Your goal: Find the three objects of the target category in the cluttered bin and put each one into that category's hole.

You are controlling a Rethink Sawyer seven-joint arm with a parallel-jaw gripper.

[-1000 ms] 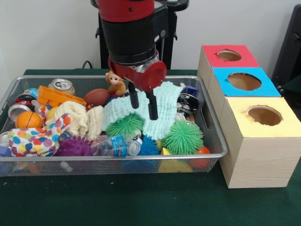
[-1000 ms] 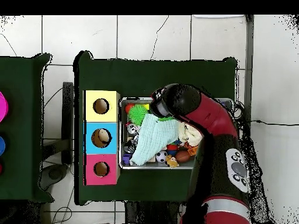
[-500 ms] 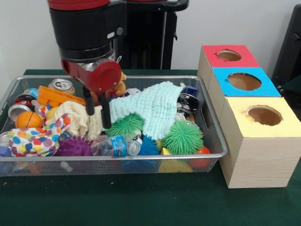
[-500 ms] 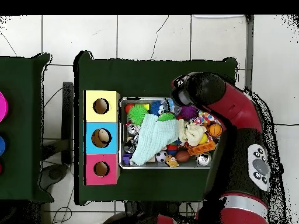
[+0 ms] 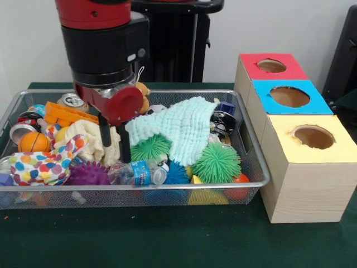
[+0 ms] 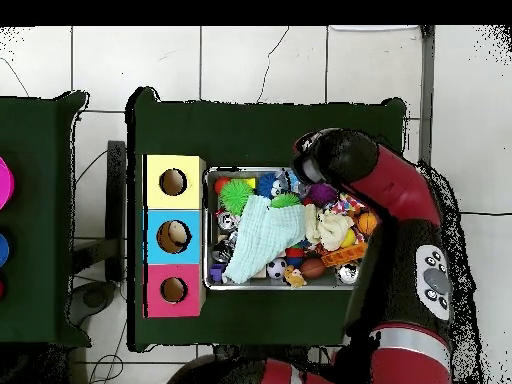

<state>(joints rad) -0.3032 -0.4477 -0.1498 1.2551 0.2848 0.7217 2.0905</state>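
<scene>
Where it dips into the bin (image 5: 254,167), pincer (image 5: 114,144) seemingly open, empty, over cream cloth (image 5: 95,139).

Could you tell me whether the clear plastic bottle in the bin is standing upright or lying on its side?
Lying on its side. In the front view the bottle rests horizontally on the toys near the bin's front wall, its cap end pointing toward the boxes.
</scene>
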